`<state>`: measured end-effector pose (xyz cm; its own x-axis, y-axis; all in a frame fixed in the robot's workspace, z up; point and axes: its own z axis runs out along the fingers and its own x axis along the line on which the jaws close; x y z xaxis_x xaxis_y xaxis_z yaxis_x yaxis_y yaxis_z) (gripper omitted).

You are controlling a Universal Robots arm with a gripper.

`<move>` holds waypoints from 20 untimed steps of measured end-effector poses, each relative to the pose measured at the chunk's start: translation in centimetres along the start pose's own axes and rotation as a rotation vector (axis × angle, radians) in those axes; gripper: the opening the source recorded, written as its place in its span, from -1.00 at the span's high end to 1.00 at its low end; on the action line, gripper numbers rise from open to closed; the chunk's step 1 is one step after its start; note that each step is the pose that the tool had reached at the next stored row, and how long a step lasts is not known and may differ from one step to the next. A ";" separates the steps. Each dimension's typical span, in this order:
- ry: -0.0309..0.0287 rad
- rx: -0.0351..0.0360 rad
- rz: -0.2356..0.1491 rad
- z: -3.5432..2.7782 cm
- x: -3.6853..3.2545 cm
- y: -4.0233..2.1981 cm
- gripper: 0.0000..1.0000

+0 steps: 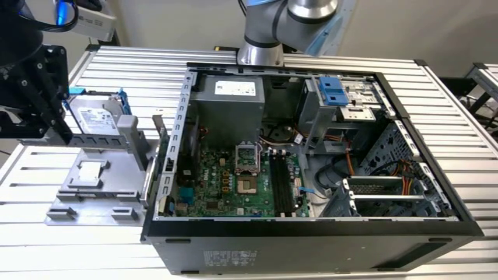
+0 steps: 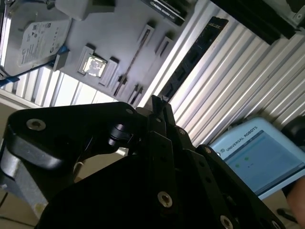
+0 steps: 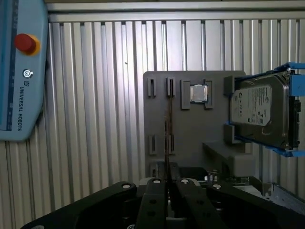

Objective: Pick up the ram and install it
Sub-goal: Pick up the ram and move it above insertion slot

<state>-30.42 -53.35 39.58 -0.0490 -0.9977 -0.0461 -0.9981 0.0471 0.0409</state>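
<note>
The gripper clamps the ram edge-on over the grey fixture, so pickup looks done, while installing needs alignment with the motherboard slots, at four o'clock in the exterior view.

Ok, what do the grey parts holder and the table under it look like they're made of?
The grey parts holder looks like matte plastic, possibly 3D-printed: dull, even grey with crisp slots. The table looks like bare aluminium: silvery ribbed profiles with a soft sheen.
</note>
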 end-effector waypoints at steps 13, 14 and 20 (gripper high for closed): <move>0.0011 -0.0019 0.000 -0.06 -0.10 -1.48 1.00; 0.0011 -0.0019 0.000 -0.07 -0.11 -1.61 1.00; 0.0011 -0.0028 0.000 -0.12 -0.17 -3.03 1.00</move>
<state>-27.38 -53.33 39.58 -0.0491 -0.9978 -0.0450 -0.9979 0.0471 0.0437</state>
